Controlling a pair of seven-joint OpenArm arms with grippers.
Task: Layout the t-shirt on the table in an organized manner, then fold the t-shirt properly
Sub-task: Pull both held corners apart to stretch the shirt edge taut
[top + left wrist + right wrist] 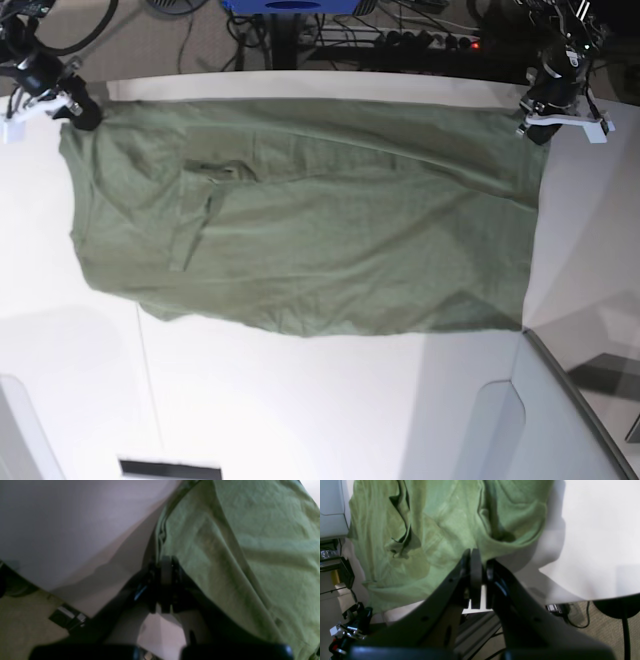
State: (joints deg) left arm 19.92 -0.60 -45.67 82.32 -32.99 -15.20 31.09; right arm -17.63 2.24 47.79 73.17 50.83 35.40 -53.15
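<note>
The olive-green t-shirt (300,220) lies spread wide across the far half of the white table (300,400), wrinkled, with a folded pocket of cloth left of centre. My left gripper (535,110) is shut on its far right corner; in the left wrist view the jaws (165,566) pinch the hem of the t-shirt (237,542) over the table (62,530). My right gripper (80,108) is shut on the far left corner. In the right wrist view that gripper (476,555) grips the edge of the t-shirt (432,530) beside bare table (595,542).
A grey translucent panel (560,420) stands at the near right corner. Cables and a power strip (400,40) lie on the floor beyond the table's far edge. A black stand base (620,607) sits on the carpet beside the table edge.
</note>
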